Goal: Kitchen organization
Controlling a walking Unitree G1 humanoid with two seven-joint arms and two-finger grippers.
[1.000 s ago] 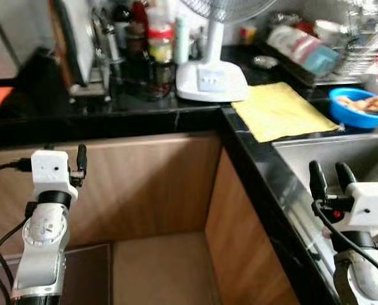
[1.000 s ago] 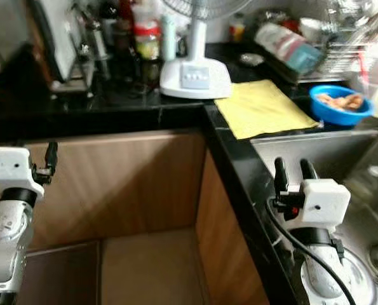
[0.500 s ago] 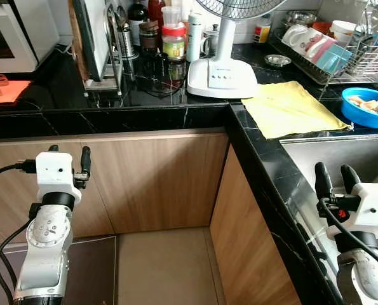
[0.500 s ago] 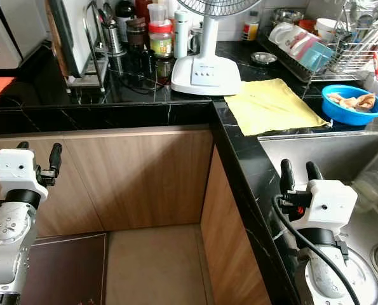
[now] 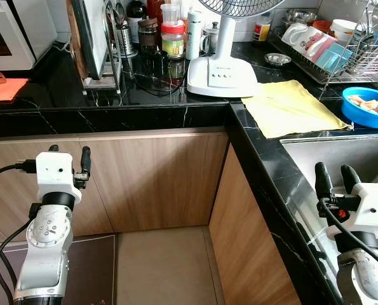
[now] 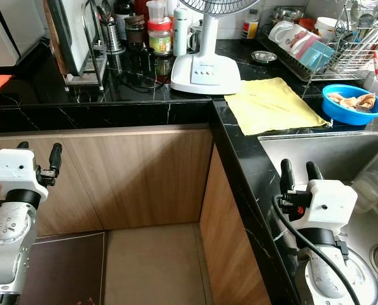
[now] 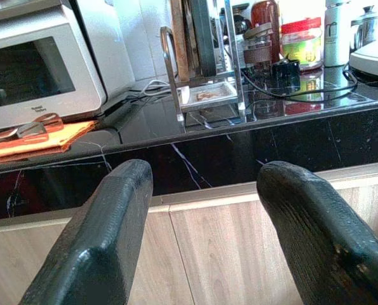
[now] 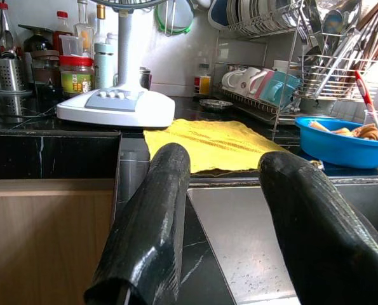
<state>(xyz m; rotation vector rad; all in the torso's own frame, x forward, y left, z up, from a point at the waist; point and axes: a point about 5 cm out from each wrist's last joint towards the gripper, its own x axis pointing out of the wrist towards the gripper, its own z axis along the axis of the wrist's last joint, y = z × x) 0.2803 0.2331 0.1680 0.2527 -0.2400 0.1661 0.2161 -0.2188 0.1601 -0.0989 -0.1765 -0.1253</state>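
Observation:
My left gripper is held up, open and empty, in front of the wooden cabinet doors below the black counter. My right gripper stands open and empty over the counter edge beside the steel sink. A yellow cloth lies flat on the counter behind the sink, with a blue bowl holding crumpled cloths to its right. The right wrist view looks past the open fingers at the yellow cloth and blue bowl.
A white fan base stands at the counter corner. Jars and bottles, a utensil holder and a board rack crowd the back. A dish rack with mugs is at the far right. Microwave and orange cloth sit far left.
The head view was blurred and tilted one second ago and has since steadied, turned left and dipped a little. Both grippers have shifted and turned a little.

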